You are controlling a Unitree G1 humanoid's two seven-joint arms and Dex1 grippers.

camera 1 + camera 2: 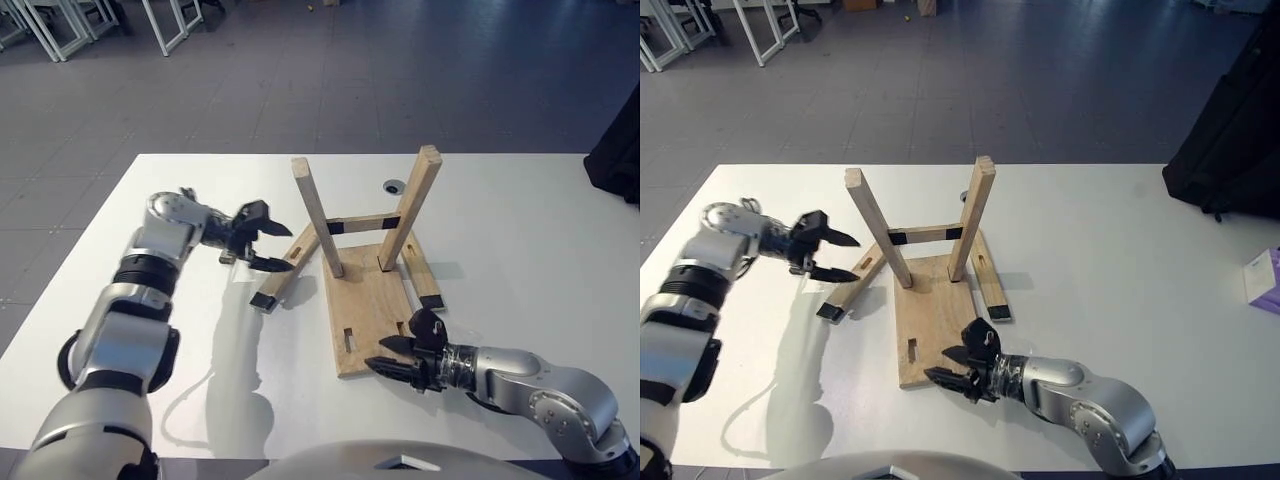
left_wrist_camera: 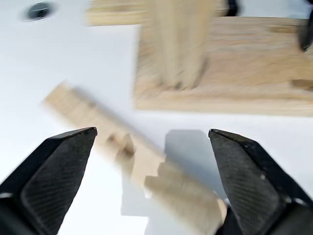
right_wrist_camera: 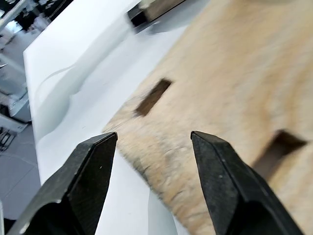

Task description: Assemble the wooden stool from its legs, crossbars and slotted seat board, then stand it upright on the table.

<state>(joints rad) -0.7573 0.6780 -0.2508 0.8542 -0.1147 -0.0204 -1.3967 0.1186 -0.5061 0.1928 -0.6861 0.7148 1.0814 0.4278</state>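
Two legs (image 1: 318, 215) are stood in the 12 o'clock end of the seat board (image 1: 365, 310), tied together by a crossbar (image 1: 362, 224). The board is laid flat on the table (image 1: 520, 230). 2 more are left loose: one leg (image 1: 283, 268) lying slantwise at the board's 9 o'clock, another (image 1: 424, 275) at its 3.

Left gripper (image 1: 290, 250) is spread wide w/ nothing held, just beside the 9 o'clock leg. Right gripper (image 1: 375, 352) is open too, at the board's 6 o'clock edge near the free slots (image 3: 153, 97).

Prob the step is grabbing that 9 o'clock leg. It's best pinched across the narrow faces, around mid-length, so it isn't swung by its own weight. The board should be pinned at 6 o'clock first, imo, or the standing pair could get knocked.
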